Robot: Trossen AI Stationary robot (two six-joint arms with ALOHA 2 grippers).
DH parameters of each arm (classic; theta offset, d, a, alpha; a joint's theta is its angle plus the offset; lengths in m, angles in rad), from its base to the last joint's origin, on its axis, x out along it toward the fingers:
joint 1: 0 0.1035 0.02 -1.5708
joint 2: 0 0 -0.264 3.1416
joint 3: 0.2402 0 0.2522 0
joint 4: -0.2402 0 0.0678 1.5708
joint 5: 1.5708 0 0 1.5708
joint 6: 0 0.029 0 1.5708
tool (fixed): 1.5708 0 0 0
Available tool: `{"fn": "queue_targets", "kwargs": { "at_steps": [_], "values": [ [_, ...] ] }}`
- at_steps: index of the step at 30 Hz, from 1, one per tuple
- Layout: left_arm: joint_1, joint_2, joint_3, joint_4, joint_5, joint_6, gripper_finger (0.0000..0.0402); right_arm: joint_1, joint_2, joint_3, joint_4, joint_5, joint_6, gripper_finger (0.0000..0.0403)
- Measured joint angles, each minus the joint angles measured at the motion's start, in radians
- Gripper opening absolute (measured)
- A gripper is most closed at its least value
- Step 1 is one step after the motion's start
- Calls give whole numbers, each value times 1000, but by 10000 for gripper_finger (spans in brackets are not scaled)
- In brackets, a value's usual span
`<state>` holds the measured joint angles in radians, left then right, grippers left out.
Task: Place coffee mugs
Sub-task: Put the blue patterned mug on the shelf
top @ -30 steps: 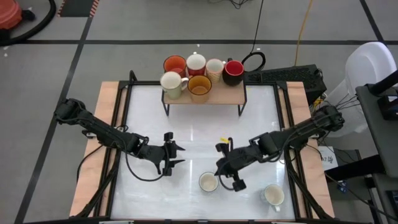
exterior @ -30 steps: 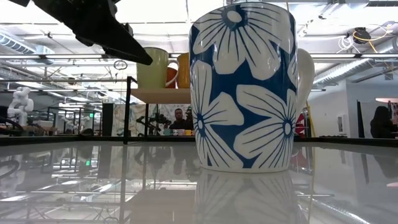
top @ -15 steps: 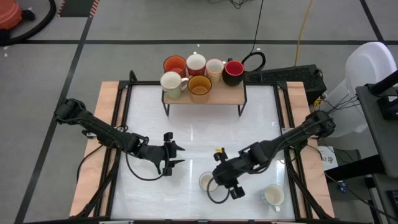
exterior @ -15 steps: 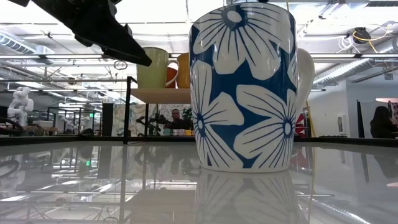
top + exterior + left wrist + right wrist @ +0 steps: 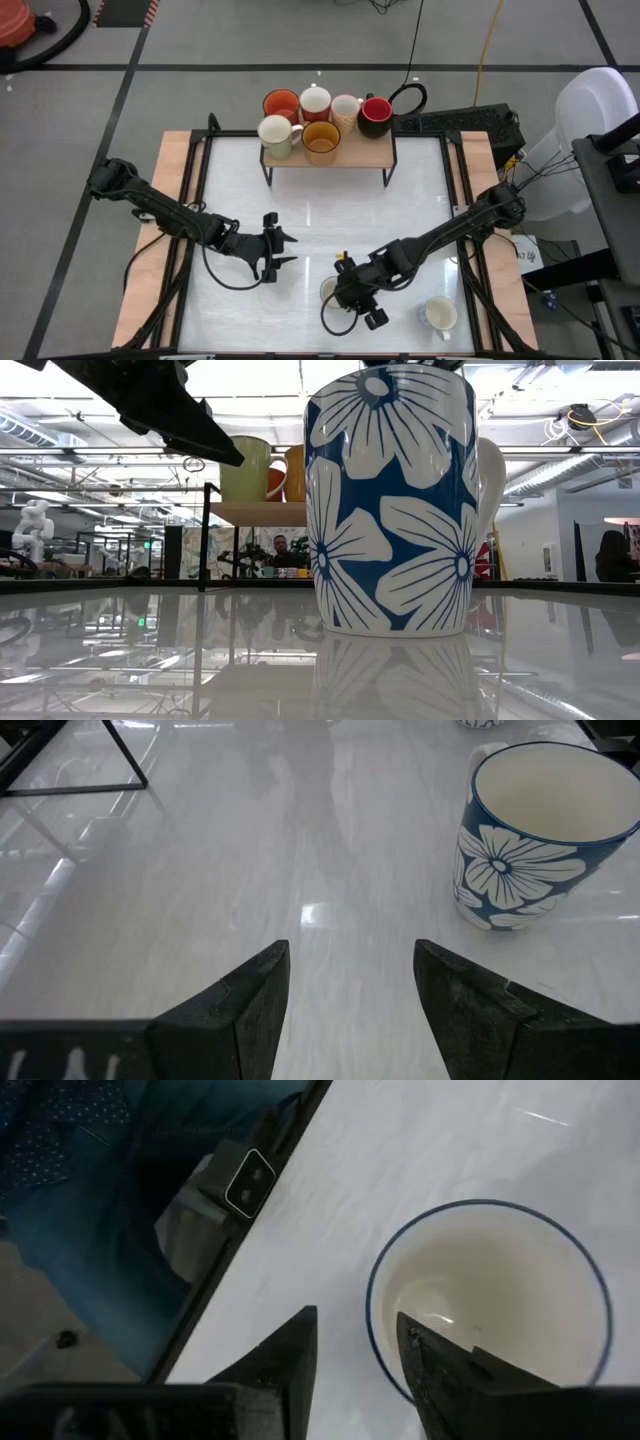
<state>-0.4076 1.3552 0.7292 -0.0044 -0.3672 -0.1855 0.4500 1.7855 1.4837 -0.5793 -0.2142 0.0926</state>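
We are working over a white table (image 5: pixel 310 215) with a small shelf (image 5: pixel 375 152) at its far edge, where six mugs (image 5: pixel 320 118) are already standing in a tight cluster. Two mugs are waiting on the near part of the table: a plain white mug (image 5: pixel 438 315) near the right corner, and the blue mug (image 5: pixel 329 291) with white flowers near the middle, upright, handle out to the right in the low camera.

Our right arm is reaching in low from the right, and the right gripper (image 5: pixel 352 292) is hanging right over the blue mug's rim. In its wrist view one finger (image 5: pixel 440 1370) is sitting over the rim, seemingly just inside, and the other just outside, so the jaws are parted narrowly astride the wall and are not yet pinching it. The left gripper (image 5: pixel 275 251) is waiting well to the left of the blue mug, hovering empty with its jaws spread moderately and pointing toward it.

The step in hand looks like grasping the blue mug by its rim. To do it well, we are wanting the fingers lowered deep enough down the wall before closing, since a shallow pinch on glazed ceramic could slip. We are also wanting a straight lift, then a high carry over the shelf's edge into the bare spot on the shelf's right end.
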Motion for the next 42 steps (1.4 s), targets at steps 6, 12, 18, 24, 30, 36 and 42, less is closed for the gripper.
{"fn": "queue_targets", "kwargs": {
  "at_steps": [6,12,18,24,30,36,42],
  "values": [
    [0,0,0,0,0,-3,218,-3,16,0,10,1,-25,123],
    [0,0,0,-1,0,-3,218,-3,18,-12,28,4,-64,123],
    [0,0,0,-2,0,-4,218,-10,18,-62,42,5,-75,123],
    [0,0,0,-1,0,-4,218,-14,18,-100,76,8,-78,115],
    [0,0,0,-1,0,-5,218,-27,18,-138,100,1,-88,54],
    [0,0,0,0,0,-5,218,-32,14,-142,102,11,-139,13],
    [0,0,0,-1,0,-6,218,-30,-14,-135,49,74,-213,11]
  ]
}}
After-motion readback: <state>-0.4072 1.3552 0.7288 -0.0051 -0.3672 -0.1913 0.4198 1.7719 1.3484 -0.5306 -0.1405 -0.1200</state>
